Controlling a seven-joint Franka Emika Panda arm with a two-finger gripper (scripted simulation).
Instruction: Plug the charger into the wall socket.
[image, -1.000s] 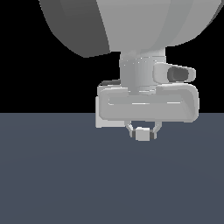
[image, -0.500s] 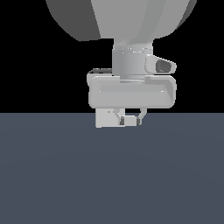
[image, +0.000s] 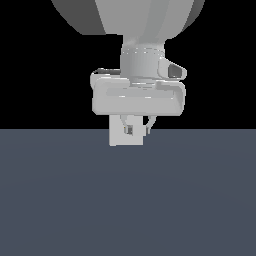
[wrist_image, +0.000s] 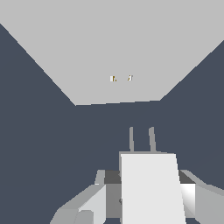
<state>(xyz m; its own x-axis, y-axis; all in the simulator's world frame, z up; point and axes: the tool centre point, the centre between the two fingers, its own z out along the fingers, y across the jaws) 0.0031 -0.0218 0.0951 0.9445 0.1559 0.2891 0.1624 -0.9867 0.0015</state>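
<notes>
Exterior view: the arm (image: 135, 20) is cut off by the upper frame edge, and its wide grey hand body hides most of what hangs beneath it. Below that body the end effector (image: 136, 126) shows only as two short finger stubs. A pale square face, apparently the wall socket (image: 119, 136), sits directly under the end effector, overlapping the horizon of the dark blue-grey table (image: 128, 200); from here the charger cannot be separated from that plate.

Wrist view: the wall socket (wrist_image: 118, 48) is a large flat light-grey plate, its outer corners cropped, with two tiny yellowish dots near its centre. Relative to the socket, the charger (wrist_image: 151, 188) lies nearer the camera and apart from the plate, an off-white block cut by the frame edge, with two thin grey prongs (wrist_image: 141, 139) pointing toward the dots; the prong tips fall short of the plate. The end effector (wrist_image: 148, 197) has its fingers (wrist_image: 89, 205) closed against both flanks of the charger, gripping it.
</notes>
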